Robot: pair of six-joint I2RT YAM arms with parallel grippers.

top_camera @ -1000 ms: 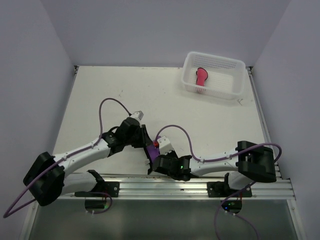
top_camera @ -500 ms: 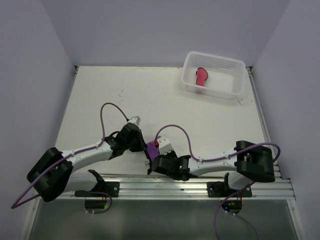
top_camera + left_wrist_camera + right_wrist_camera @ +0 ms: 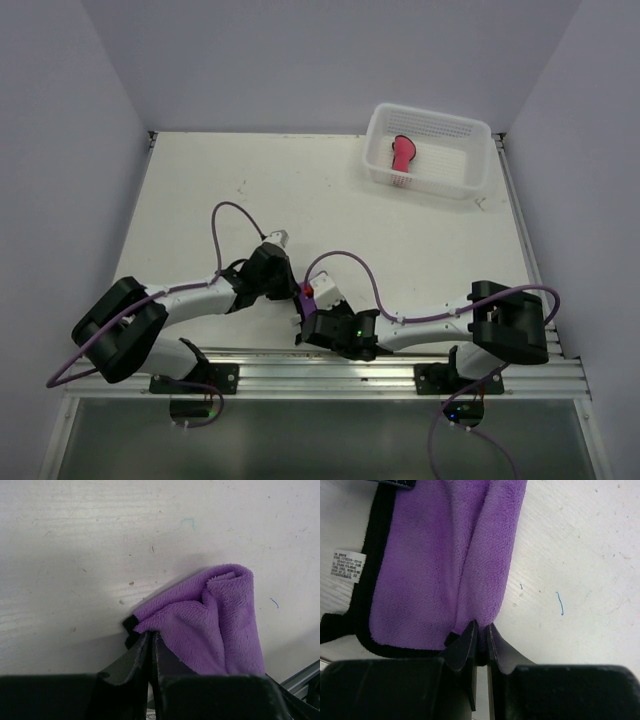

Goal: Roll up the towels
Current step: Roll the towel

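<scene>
The purple towel [image 3: 220, 625] is being worked on at the near edge of the table [image 3: 300, 200], right between the two arms, while the pink-red towel [image 3: 403, 151] is already sitting rolled up in the white basket [image 3: 478, 170] at the far right corner.

The left gripper [image 3: 149, 645] is being kept pinched down on a black-trimmed corner of the purple towel, and the right gripper [image 3: 480, 632] is being kept clamped narrow on the edge of a fold at the other end. So both claws are nearly closed with cloth nipped between them.

Handling-wise, it's being read as fluffy microfiber: light, floppy, zero stiffness, a bit grippy against the table. It's probably best taken by the black hem or a folded edge, since a single fuzzy layer could be slipped out of easily.

A small white care tag [image 3: 346, 565] is being shown at the hem in the right wrist view, but the print is too tiny to be read.
</scene>
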